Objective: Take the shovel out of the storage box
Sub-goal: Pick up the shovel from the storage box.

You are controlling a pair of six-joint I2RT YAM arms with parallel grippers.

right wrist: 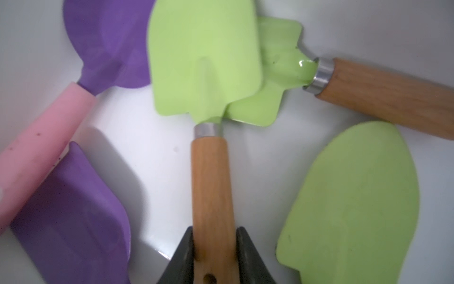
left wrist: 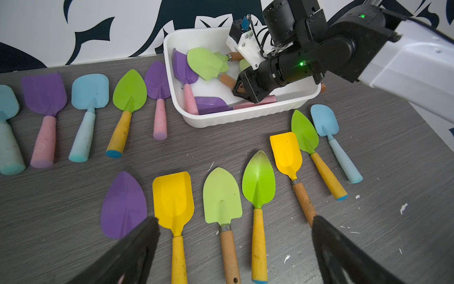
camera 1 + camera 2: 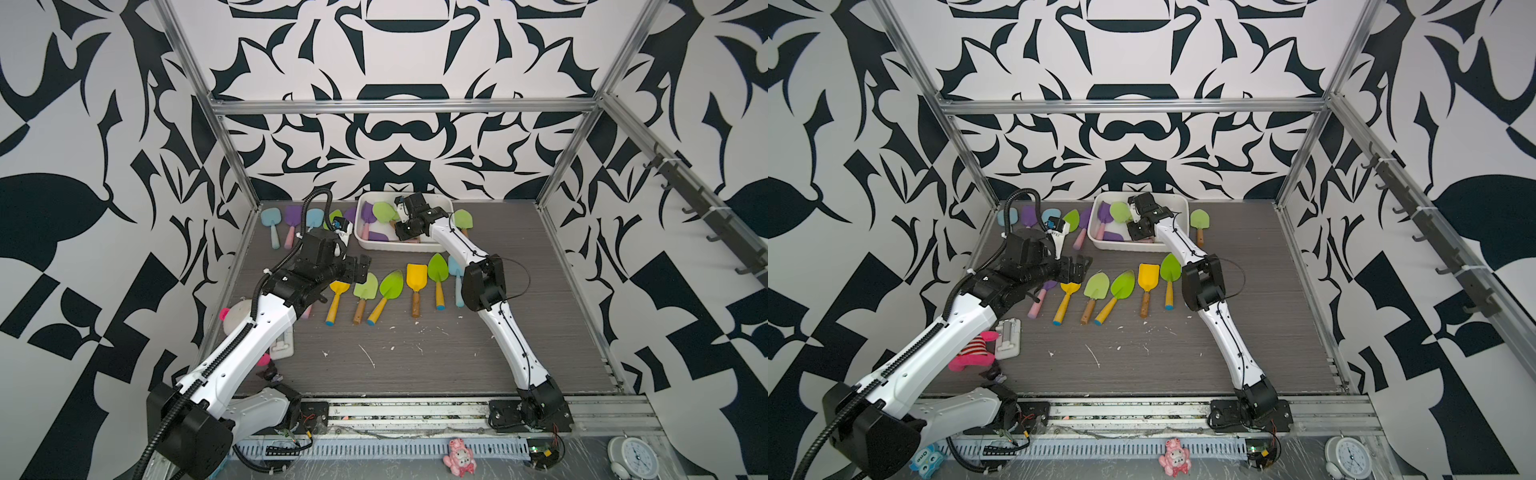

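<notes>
White storage box [image 2: 233, 118] on a grey wood-grain surface [image 3: 415, 365]. Inside the box: a purple shovel [image 1: 108, 44] with a pink handle, and a pale green shovel [image 1: 204, 61] with a tan wooden handle and silver collar. Just outside the box, a yellow shovel [image 2: 286, 152], a lime green shovel [image 2: 304, 132] with a yellow, blue-tipped handle, and a pale blue shovel [image 2: 324, 120]. Behind the box, the wall [image 3: 395, 137] carries bold black swirling shapes on white.

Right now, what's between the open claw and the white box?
Left wrist view: the pale green shovel, flanked by a yellow shovel and a bright green shovel.
</notes>
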